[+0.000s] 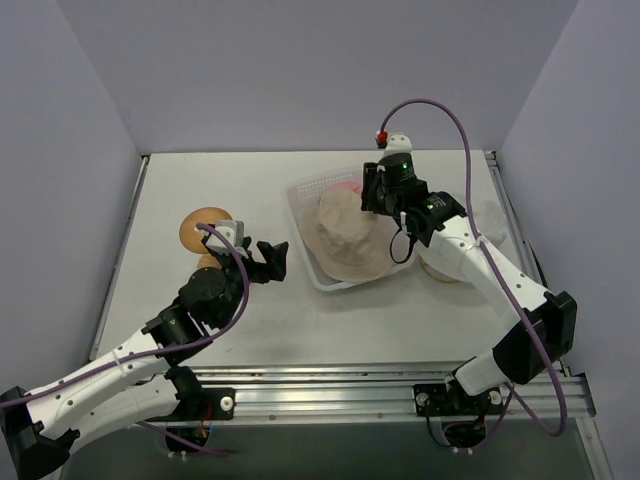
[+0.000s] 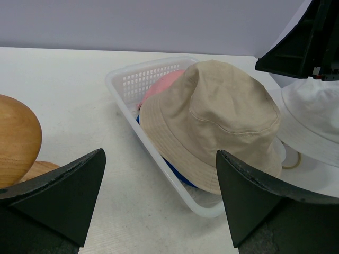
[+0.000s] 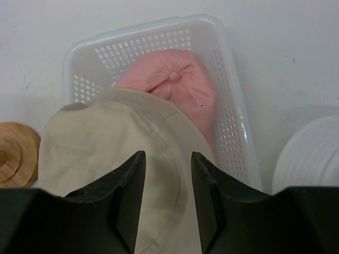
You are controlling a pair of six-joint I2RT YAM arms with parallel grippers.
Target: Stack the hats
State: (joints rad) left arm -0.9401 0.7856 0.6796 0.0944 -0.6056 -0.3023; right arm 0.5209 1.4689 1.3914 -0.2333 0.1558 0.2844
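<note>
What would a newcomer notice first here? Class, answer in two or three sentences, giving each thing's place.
The beige hat stands out first, filling the white basket in the middle of the table, a pink cap peeking out at its far side. The right end effector hovers partly open just above that hat. A white hat lies outside the basket, to its right.

- beige bucket hat (image 2: pixel 222 116): woven cloth, matt, stitched seams
- pink cap (image 3: pixel 177 84): cloth, matt, cloth-covered top button
- white hat (image 2: pixel 312 121): cloth, matt
- basket (image 3: pixel 148 47): whitish translucent plastic, lattice walls, slight sheen
- dome (image 2: pixel 16 137): wood, visible grain, smooth satin finish
- table (image 2: pixel 63 79): white, matt
</note>
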